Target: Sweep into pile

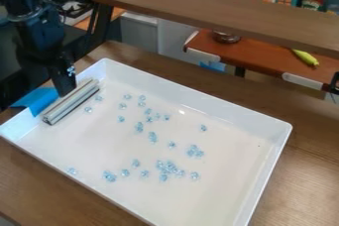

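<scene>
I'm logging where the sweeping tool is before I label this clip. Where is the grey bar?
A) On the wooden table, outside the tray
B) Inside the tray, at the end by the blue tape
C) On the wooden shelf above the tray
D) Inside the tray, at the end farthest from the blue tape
B: the grey bar is within the walls of the white tray, right beside the blue tape.

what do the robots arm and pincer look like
The arm is black, built of chunky, boxy sections. The pincer is black too, a narrow, straight-sided block at its lower end, with a small pale speckled mark on its side.
</scene>
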Controlling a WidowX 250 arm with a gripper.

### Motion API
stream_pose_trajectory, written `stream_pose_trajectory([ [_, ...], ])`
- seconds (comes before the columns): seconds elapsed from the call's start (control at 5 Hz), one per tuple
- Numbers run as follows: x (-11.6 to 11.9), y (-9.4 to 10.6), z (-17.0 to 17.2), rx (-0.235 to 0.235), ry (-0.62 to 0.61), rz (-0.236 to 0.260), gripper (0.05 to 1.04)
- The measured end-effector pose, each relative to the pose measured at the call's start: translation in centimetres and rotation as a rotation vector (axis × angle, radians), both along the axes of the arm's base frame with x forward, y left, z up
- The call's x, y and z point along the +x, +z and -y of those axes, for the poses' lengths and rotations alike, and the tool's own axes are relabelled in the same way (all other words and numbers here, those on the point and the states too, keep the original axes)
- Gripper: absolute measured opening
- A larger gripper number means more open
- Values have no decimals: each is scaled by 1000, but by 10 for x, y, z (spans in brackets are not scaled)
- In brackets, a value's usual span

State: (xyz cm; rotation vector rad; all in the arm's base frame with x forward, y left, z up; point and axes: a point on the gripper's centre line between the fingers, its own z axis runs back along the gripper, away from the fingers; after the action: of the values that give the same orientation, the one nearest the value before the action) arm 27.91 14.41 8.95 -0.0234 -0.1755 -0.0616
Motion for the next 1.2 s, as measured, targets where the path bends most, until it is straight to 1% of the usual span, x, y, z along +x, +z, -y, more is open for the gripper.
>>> stream_pose_trajectory([
  [0.2, 0, -9, 1, -14, 6, -25, 999],
  [0.4, 26, -26, 3, -7, 27, -33, 999],
  [0.6, 48, -41, -3, 19, 43, -27, 999],
  [1.0, 74, -64, -23, 83, 24, -1, 999],
  [1.2, 76, -64, -31, 111, 10, 19, 999],
])
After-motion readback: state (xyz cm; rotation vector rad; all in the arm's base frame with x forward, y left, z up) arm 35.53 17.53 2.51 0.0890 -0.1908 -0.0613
